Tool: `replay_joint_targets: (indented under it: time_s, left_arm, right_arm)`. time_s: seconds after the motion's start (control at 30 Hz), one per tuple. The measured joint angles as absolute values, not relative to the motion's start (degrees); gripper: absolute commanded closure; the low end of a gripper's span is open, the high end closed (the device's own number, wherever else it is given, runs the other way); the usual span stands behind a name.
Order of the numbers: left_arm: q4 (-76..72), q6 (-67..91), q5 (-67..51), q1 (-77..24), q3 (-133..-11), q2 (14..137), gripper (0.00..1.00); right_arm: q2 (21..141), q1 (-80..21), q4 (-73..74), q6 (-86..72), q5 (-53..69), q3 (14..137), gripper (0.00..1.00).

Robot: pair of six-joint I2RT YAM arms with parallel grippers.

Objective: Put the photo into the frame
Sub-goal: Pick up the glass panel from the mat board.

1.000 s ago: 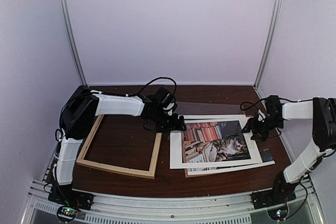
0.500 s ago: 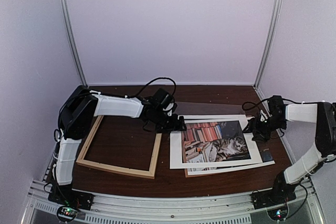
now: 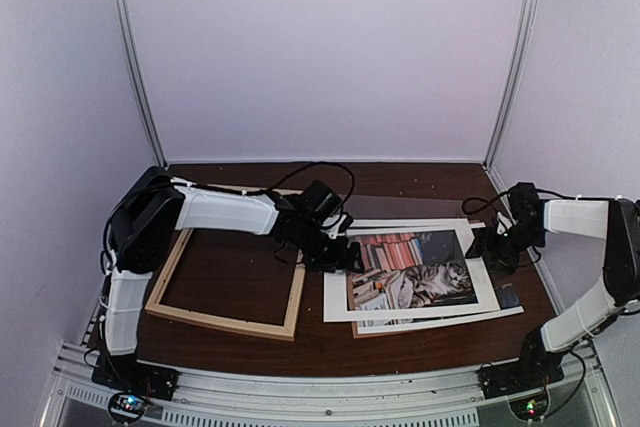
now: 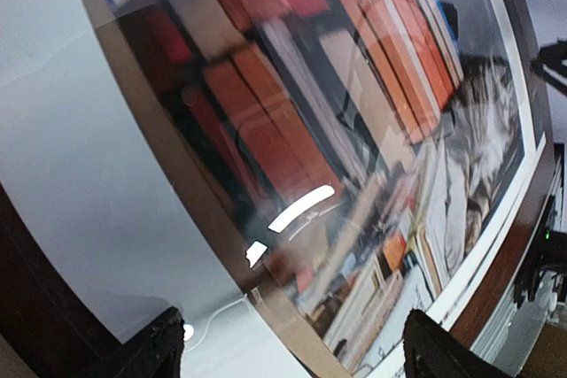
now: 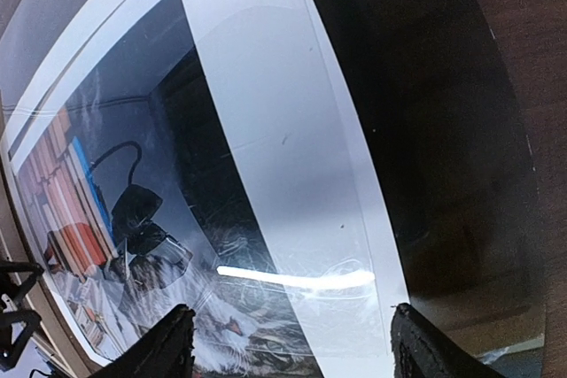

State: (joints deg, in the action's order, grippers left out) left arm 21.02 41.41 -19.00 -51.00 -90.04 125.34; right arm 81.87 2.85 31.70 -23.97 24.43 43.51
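Top external view, left to right: the thin pale-wood rectangular frame (image 3: 215, 320) lies flat just left of the white-bordered paper photo of a tabby cat and red books (image 3: 415, 269). The left gripper (image 3: 344, 258) hangs open over that photo's left border, and the right gripper (image 3: 490, 247) hangs open at its right edge, neither holding anything. Since a glossy clear sheet (image 5: 425, 130) seems to cover the photo, I would pinch only the paper border, both sides together, and lift level.

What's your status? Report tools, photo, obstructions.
Both tools open: left tool, right tool, low over white-bordered cat-print paper photo. Photo lies right of empty pale-wood rectangular frame. Clear glossy sheet covers photo.
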Motion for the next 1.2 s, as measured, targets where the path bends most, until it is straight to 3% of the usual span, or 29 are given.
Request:
replay_joint_targets:
  time_s: [0.2,0.33,0.73,1.2]
  left_arm:
    - [27.4,37.1,-21.8,-53.6,-89.3,123.8,0.15]
    - [31.4,33.4,-21.8,-53.5,-90.1,123.4,0.08]
    - [37.8,20.5,-16.8,-46.9,-103.4,124.7,0.03]
    - [39.4,13.0,-7.8,-43.2,-124.9,143.1,0.02]
  right_arm:
    - [82.3,2.3,31.8,-24.0,22.9,43.4,0.23]
    - [82.0,0.5,31.8,-24.0,22.1,43.4,0.21]
    - [80.5,-8.9,31.3,-23.5,20.3,44.1,0.12]
    - [89.4,-10.0,31.4,-21.5,8.6,55.8,0.09]
